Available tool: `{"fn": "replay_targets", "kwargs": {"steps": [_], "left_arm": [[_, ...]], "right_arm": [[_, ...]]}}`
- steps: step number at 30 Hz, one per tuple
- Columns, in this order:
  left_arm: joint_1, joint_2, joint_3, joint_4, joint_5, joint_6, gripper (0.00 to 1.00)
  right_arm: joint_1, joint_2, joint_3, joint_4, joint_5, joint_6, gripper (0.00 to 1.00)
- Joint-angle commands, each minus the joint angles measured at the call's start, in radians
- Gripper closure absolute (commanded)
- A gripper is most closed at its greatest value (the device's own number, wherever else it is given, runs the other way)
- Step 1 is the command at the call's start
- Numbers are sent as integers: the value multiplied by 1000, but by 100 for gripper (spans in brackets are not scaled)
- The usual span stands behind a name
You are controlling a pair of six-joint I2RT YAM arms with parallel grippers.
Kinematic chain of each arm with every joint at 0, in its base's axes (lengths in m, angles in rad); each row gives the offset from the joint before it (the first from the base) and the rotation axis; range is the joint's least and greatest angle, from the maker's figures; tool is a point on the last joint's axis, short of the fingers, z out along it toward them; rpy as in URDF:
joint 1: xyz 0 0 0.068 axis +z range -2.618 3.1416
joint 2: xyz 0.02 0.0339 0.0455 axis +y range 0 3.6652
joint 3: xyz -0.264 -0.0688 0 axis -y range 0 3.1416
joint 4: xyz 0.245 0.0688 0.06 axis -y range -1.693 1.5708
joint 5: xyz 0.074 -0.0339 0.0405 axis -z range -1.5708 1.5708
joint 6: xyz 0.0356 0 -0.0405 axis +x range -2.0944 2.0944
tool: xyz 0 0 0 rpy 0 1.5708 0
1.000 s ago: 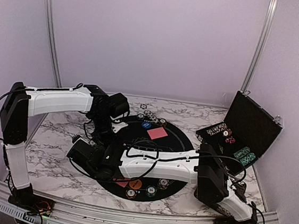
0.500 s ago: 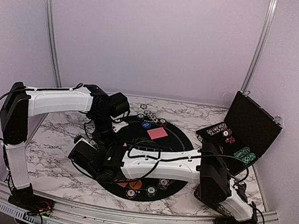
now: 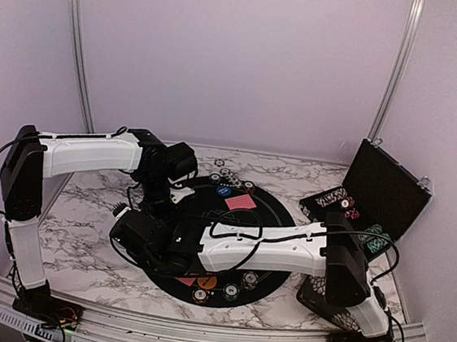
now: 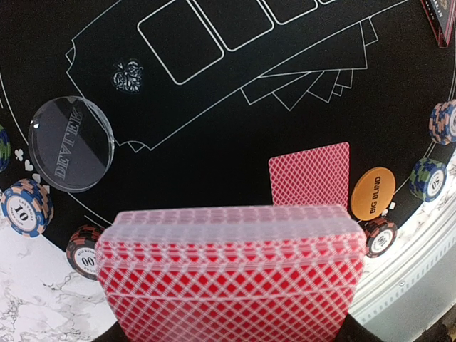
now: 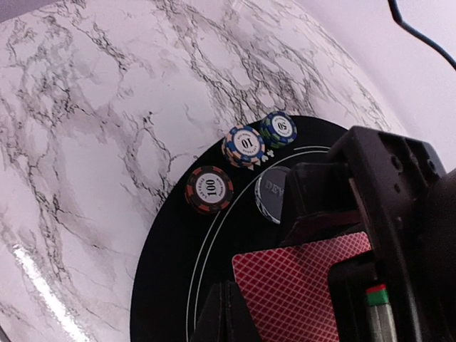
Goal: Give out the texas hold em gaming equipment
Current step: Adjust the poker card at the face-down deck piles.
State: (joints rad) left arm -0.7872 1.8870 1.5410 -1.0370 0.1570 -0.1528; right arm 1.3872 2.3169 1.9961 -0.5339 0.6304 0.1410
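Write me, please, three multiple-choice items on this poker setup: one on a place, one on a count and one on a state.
1. In the left wrist view, where does the orange BIG BLIND disc lie relative to the single face-down card?
A) left of it
B) right of it
C) on top of it

2. How many chip stacks does the right wrist view show at the edge of the black mat?
A) one
B) three
C) six

3. The black chip case is:
A) open
B) shut
C) upside down

Answers: 1 B, the disc sits beside the card's right edge; 2 B, three stacks line the rim there; 3 A, its lid stands raised.
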Motion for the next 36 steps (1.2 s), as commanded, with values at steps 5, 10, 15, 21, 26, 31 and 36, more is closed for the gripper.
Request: {"fn": "replay_targets", "kwargs": {"steps": [5,10,15,21,26,31,36], "left_arm": [[-1,0,15,-50,-4,7,54],[0,3,22,-51,-4,4,54],[-1,-4,20,-51,-8,1,54],[-1,-21,8,-51,-10,6,54],[-8,-37,5,-55,-25,7,54],[-39,-45,4,-59,-48,14,54],[-63,-54,7,-67,-63,22,54]], "right_arm": [[0,-243,-191,170,-243,-5,100],[-11,-335,-288,189,-324,33,100],[-78,-468,-472,240,-430,110,100],[-217,-630,-717,372,-715,238,100],[-358,-698,-881,513,-944,350,98],[-464,-679,-938,617,-1120,439,88],[-543,-615,-966,736,-1283,526,77]]}}
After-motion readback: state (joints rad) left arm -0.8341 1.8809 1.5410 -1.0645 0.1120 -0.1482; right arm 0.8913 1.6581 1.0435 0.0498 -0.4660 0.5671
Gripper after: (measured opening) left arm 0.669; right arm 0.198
